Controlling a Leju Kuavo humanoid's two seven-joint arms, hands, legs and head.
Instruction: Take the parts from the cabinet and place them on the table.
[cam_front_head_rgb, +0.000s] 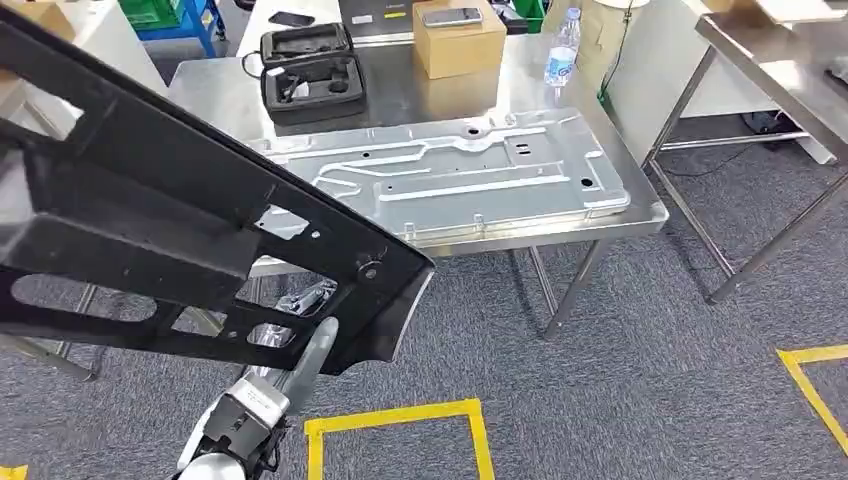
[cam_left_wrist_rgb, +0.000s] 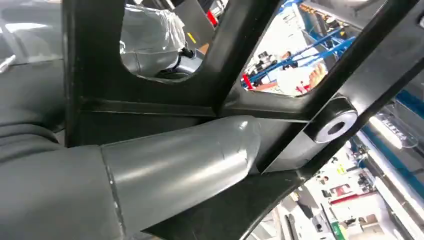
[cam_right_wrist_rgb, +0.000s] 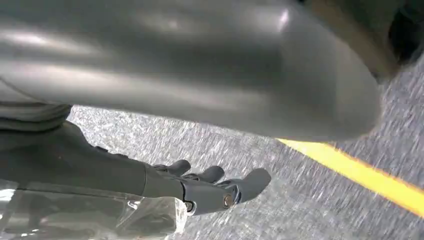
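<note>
We stand on grey carpet marked with yellow tape squares, facing a stainless steel bench in a workshop; a second steel table stands to the right, well apart from it.

Largest in the head view is the black plastic part, a long ribbed panel with cut-out openings, held up in the air in front of and to the left of the bench and tilted, its far end near the bench's front edge but not resting on it. Next in size is a pressed sheet-metal panel, lying flat on the bench and covering most of its near half. Behind it on the bench sit an open black case, a cardboard box with a phone on top, and a water bottle near the right edge.

Our left hand grips the black part from underneath: in the left wrist view its thick grey thumb lies pressed across one of the part's struts, beside a round mounting boss.

Our right hand hangs over the carpet near a yellow line, its dark fingers stretched out, slightly apart, and holding nothing.
</note>
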